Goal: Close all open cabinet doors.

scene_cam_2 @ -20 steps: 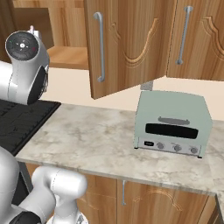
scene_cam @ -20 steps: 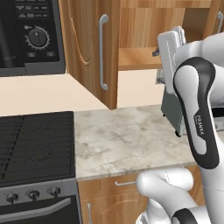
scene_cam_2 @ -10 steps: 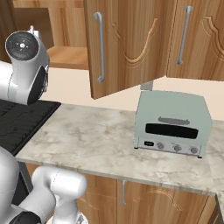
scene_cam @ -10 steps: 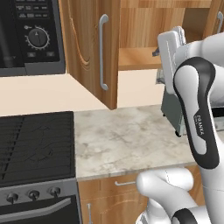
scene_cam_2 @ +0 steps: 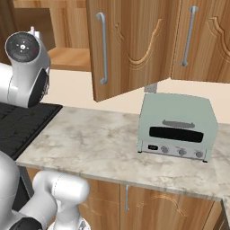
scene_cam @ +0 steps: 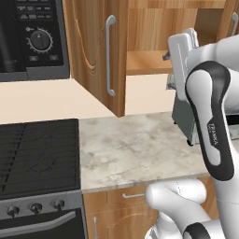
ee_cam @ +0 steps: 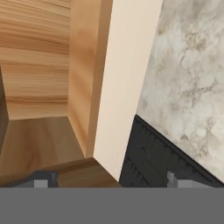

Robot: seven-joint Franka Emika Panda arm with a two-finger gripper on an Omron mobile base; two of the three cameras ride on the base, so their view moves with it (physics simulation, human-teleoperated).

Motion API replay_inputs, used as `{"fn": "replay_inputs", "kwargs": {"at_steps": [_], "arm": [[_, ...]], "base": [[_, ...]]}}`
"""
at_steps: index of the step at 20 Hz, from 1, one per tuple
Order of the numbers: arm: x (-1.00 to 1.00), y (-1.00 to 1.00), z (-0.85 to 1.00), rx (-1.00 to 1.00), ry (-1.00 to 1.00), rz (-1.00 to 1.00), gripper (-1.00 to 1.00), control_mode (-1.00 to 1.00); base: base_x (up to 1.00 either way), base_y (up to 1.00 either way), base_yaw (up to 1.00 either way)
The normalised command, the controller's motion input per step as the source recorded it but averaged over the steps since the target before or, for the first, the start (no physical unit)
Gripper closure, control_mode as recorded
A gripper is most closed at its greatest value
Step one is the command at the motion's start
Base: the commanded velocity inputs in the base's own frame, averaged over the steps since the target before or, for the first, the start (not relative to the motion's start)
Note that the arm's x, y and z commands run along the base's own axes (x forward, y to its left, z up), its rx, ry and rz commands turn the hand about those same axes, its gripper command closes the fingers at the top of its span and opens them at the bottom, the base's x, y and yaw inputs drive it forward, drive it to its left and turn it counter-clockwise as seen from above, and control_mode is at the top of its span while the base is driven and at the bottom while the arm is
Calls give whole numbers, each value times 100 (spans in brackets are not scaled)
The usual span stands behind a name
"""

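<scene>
The wall cabinet (scene_cam: 154, 28) above the marble counter (scene_cam: 135, 149) stood open, its bare shelf and wooden interior exposed, so the task was not finished at this moment. Its left door (scene_cam: 95, 51) hung swung out towards the robot, standing roughly edge-on over the left part of the counter, near the stove (scene_cam: 37, 154) and just right of the black microwave (scene_cam: 32, 37). In the right base view the cabinet's open right door (scene_cam_2: 130, 45) showed its carved panel and long silver bar handle (scene_cam_2: 103, 47), with its lower edge hanging above the counter to the left of the pale green toaster oven (scene_cam_2: 177, 128). The neighbouring door (scene_cam_2: 206, 40) to the right looked flush with the cabinet face and appeared already closed, though its top was cropped.

Judging from this, at least two doors were left to push shut, and nothing showed the robot touching them yet. The arm (scene_cam: 210, 116) was raised in front of the cabinet opening. In the hand view the gripper (ee_cam: 109, 180) had its two fingertips (ee_cam: 41, 180) spread wide apart and held nothing, and the camera looked past a pale panel edge towards wood, marble and stove.
</scene>
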Motion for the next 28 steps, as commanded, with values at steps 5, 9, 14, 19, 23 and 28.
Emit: {"fn": "replay_inputs", "kwargs": {"at_steps": [5, 9, 14, 19, 23, 28], "arm": [[-44, 3, -2, 3, -9, 14, -100, -100], [-59, 5, 10, 3, -12, 27, -100, -100], [-43, 22, 14, 2, -10, 24, -100, -100], [-33, 38, 13, 0, -3, 10, -100, -100], [-51, 33, 16, 0, 0, 4, -100, -100], [-51, 40, 4, 0, 2, 0, -100, -100]], "base": [[0, 0, 0], [0, 0, 0], [0, 0, 0], [0, 0, 0], [0, 0, 0], [0, 0, 0]]}}
